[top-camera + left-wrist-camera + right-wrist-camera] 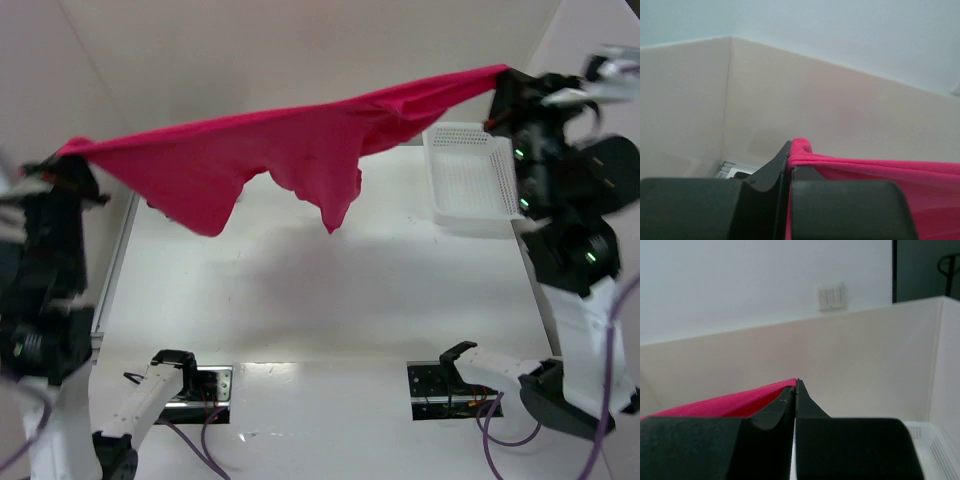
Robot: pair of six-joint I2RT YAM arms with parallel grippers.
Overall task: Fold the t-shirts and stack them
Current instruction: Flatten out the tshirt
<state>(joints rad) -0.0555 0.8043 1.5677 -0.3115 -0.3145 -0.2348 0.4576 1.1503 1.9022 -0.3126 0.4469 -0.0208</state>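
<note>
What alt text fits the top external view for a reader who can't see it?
A crimson-pink t-shirt hangs stretched above the white table, its ends pinched in the shut left gripper and right gripper, loose cloth drooping in the middle. A white perforated basket sits at the table's right side.

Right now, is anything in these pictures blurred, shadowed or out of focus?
Top view: crimson-pink t-shirt crisp, throwing a faint shadow on the table; right arm blurred at its top. Left wrist view: left fingers soft. Right wrist view: right fingers too.

Open passage beneath the stretched t-shirt (290,150); basket (470,180) stands far right.
</note>
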